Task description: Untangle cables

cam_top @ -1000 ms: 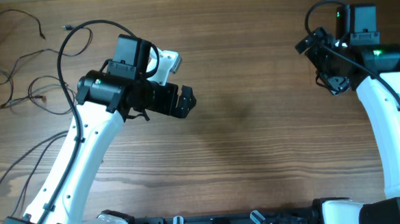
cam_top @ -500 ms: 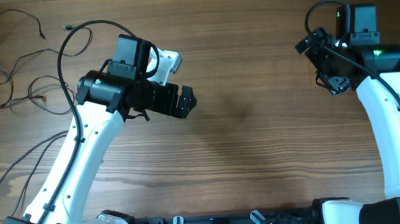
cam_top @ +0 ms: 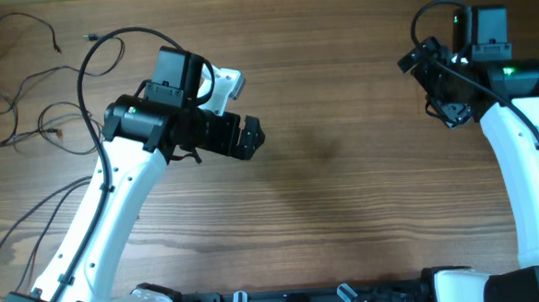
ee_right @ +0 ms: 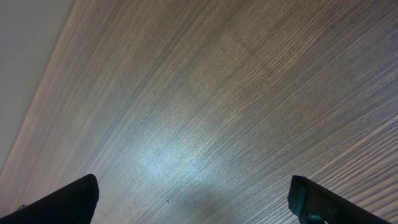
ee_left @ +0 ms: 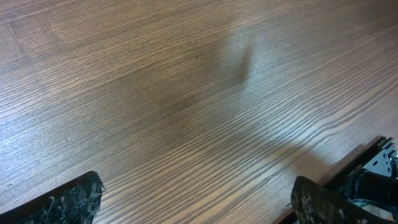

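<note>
The cables (cam_top: 26, 82) lie as loose thin black strands at the far left corner of the table (cam_top: 345, 184), untouched and right beside the left arm. They wander in open loops rather than one straight run. The spread as a whole stretches from the far edge toward the near side along the left edge, and a few small plug ends sit at the tips of the strands, too small to tell which way each one faces. Nothing on them can be read at this size, and any lettering on the arms is too small to make out. Two more thin dark lines cross the near left of the table, and I cannot tell whether they belong with the rest. A thick black cord (cam_top: 107, 39) arches off the left arm (cam_top: 115, 205) just beside the strands. The left gripper (cam_top: 250, 136) points right over bare wood near the middle, its jaws wide apart and holding nothing; its wrist view shows a fingertip at each lower corner over wood grain (ee_left: 193, 199). The right gripper (cam_top: 450, 112) hangs at the far right, also spread wide and empty (ee_right: 193, 199), with green lights (cam_top: 507, 71) glowing on the right arm (cam_top: 529, 174).
</note>
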Tool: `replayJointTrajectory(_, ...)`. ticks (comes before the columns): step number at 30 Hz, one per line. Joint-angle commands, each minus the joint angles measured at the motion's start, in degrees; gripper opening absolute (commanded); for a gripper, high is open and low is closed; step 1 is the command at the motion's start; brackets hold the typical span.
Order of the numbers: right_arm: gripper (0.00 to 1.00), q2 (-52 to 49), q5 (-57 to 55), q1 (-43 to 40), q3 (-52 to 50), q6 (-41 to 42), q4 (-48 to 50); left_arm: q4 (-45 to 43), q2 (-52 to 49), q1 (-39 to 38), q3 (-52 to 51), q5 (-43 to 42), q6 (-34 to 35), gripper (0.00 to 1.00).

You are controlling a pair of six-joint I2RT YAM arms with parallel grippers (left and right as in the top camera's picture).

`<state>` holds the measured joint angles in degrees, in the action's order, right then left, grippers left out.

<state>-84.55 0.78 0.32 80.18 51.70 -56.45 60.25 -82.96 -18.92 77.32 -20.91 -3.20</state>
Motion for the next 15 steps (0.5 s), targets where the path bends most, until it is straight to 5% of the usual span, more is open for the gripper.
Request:
replayJointTrajectory(1,1.00,-0.74,-1.40,-0.02,0.00,-0.52,0.28,0.04,0.33,-0.20,0.42,-0.70,-0.87,1.00)
replayJointTrajectory(15,1.00,-0.74,-1.40,-0.02,0.00,-0.52,0.28,-1.79,0.33,-0.20,0.42,-1.99,0.28,1.00)
